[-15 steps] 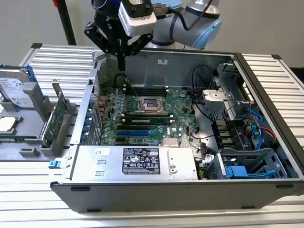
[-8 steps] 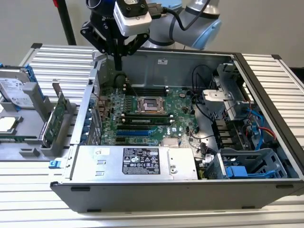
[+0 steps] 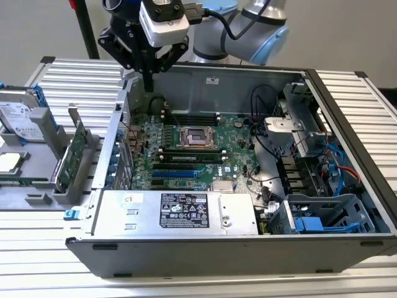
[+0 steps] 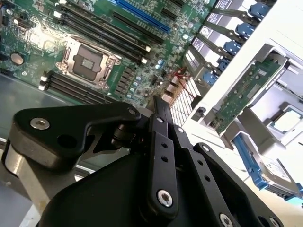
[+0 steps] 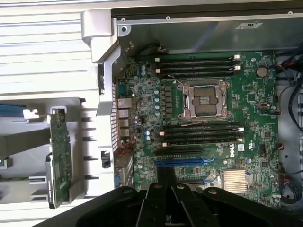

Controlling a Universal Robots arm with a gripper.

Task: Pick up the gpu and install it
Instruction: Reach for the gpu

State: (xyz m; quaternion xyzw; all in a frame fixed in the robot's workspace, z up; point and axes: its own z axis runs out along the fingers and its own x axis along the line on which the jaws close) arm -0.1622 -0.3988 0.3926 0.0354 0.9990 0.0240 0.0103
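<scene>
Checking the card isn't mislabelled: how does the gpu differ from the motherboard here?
The gpu is far smaller than the motherboard. The gpu stands on edge in a grey holder outside the case; the motherboard lies flat inside it. Both are green circuit boards.

The gpu (image 3: 69, 158) is green circuit board; the case (image 3: 248, 81), matt grey sheet metal; the desk (image 3: 80, 81), ribbed bare metal.
</scene>
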